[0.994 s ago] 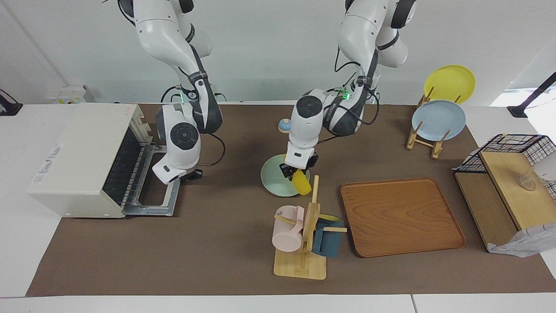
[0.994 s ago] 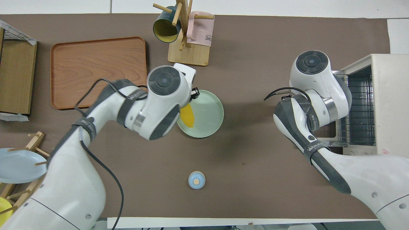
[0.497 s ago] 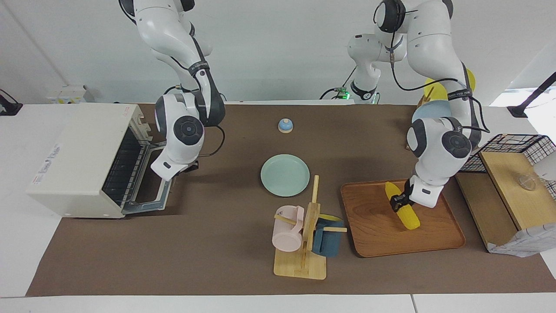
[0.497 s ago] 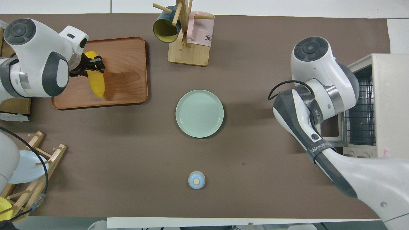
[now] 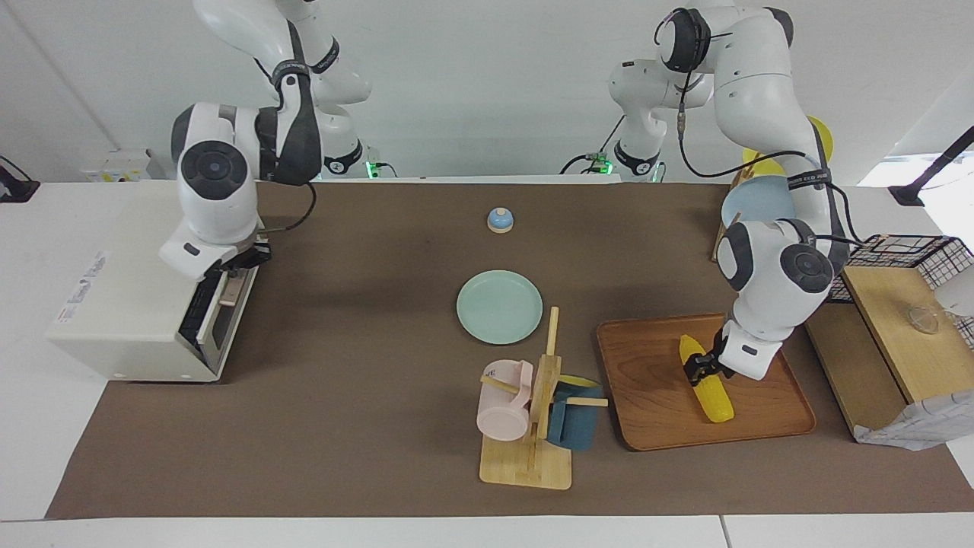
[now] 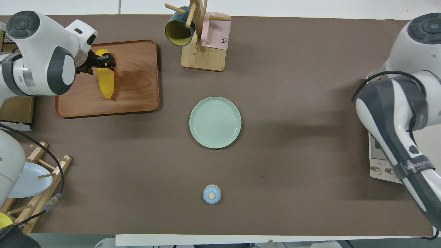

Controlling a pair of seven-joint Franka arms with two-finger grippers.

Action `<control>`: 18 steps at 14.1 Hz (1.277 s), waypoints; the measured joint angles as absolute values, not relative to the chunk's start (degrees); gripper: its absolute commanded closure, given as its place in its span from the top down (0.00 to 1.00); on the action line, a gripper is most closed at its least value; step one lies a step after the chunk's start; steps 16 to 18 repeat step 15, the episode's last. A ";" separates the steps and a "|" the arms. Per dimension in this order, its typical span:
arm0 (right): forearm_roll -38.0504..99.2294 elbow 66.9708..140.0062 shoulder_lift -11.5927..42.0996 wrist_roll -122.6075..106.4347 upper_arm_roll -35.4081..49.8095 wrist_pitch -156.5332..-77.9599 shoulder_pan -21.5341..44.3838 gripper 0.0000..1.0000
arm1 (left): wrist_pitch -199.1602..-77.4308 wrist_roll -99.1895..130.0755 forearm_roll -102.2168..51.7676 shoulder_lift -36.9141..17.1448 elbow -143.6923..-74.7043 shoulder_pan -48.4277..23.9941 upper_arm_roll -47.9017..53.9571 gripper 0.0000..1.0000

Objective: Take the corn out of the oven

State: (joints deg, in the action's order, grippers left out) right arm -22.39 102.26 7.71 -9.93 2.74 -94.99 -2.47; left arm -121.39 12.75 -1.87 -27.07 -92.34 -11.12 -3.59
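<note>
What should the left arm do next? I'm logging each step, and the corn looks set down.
Probably finish opening the left gripper and lift clear: the corn lies on the wooden tray, out of the toaster oven, whose door the right gripper is at.

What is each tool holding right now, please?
Left tool: letting go of the corn, which lies on the wooden tray.
Right tool: at the oven door's top edge; grip cannot be told.
</note>
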 measured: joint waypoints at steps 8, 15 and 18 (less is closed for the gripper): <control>-5.62 86.51 1.44 -11.01 2.45 -80.23 -4.87 1.00 | -88.74 9.22 -1.86 -0.34 -91.98 -6.83 -3.99 1.00; -0.29 84.13 0.03 -11.02 2.38 -78.57 -7.41 1.00 | -84.80 5.89 -1.86 4.02 -93.28 -6.97 -3.71 1.00; -0.29 84.13 0.03 -11.02 2.38 -78.57 -7.41 1.00 | -84.80 5.89 -1.86 4.02 -93.28 -6.97 -3.71 1.00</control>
